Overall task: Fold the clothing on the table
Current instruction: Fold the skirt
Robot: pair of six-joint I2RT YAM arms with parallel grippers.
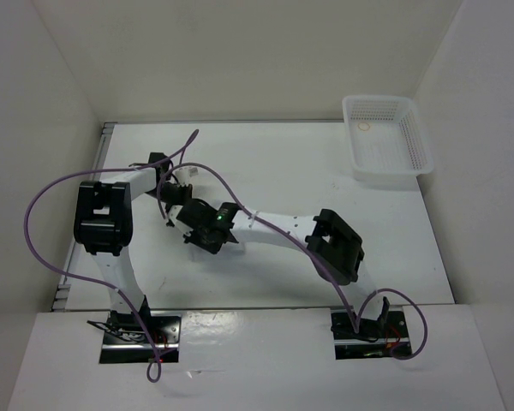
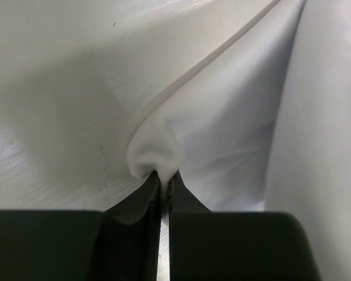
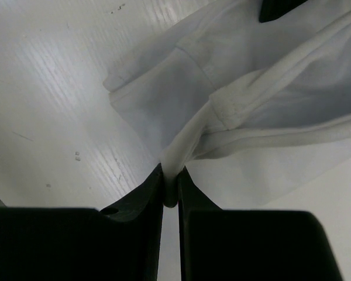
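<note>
Over the table (image 1: 308, 163), the left gripper (image 2: 164, 180) and right gripper (image 3: 171, 184) each pinch the clothing (image 2: 222, 117); a fold is apparently underway, needing a release by both grippers next.

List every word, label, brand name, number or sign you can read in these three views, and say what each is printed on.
No readable text in any view.
clothing: plain white, no print or tag showing.
table, basket, left gripper, right gripper: no lettering.
Small ring in the basket: too small to tell any marking.
Green light by the right wrist: a lamp, not a sign.
</note>
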